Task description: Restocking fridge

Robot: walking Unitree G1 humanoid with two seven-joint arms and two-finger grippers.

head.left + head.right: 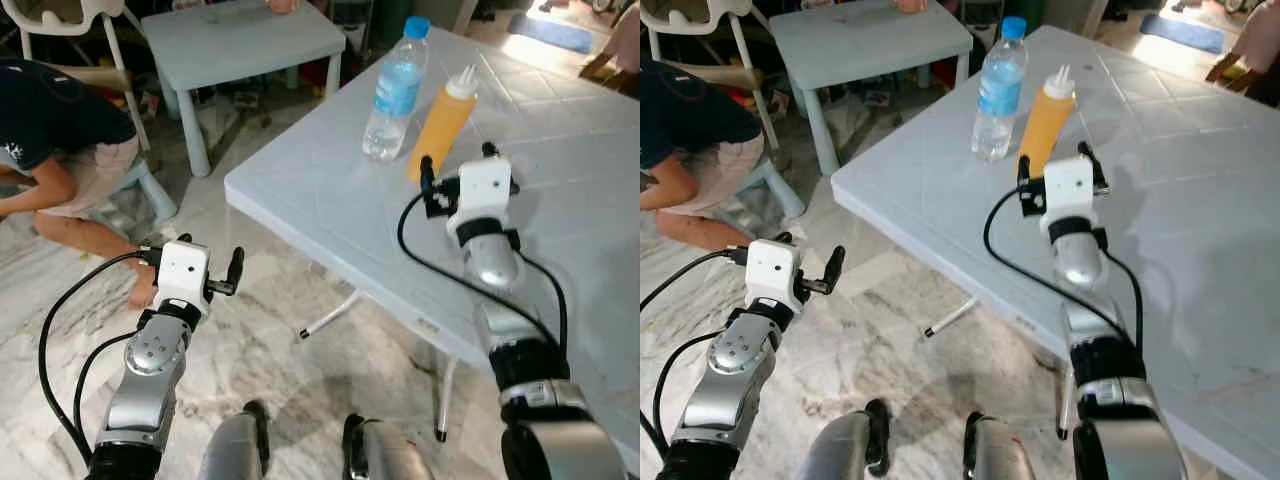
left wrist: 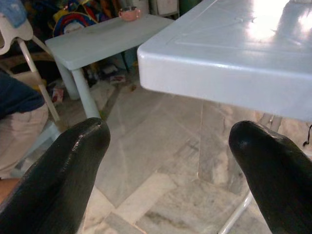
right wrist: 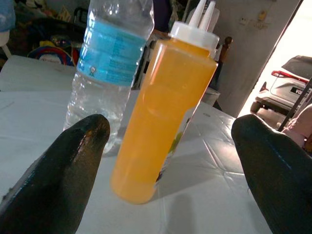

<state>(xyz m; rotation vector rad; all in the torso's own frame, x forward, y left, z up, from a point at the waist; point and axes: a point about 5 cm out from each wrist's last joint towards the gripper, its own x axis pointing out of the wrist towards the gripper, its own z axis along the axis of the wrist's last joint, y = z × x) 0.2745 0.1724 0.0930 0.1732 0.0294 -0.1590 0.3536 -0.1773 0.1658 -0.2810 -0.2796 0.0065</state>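
Note:
On the big pale-blue table [image 1: 330, 200], near its left edge, a clear water bottle [image 1: 395, 90] with a blue cap and label stands upright. An orange squeeze bottle [image 1: 440, 125] with a white nozzle stands beside it. My right gripper [image 1: 457, 160] hovers over the table just short of the orange bottle, open. In the right wrist view that bottle [image 3: 163, 122] stands between and beyond the two black fingers [image 3: 73, 161], untouched, with the water bottle [image 3: 109, 63] behind it. My left gripper [image 1: 210, 255] is held open and empty over the marble floor, left of the table edge [image 2: 219, 83].
A person [image 1: 60, 150] sits on a small pale-blue chair at the left, close to my left arm. A small pale-blue table [image 1: 240, 40] with a pink cup [image 2: 129, 13] stands behind, beside a white chair [image 1: 70, 20]. The big table's folding legs [image 1: 330, 315] show beneath it.

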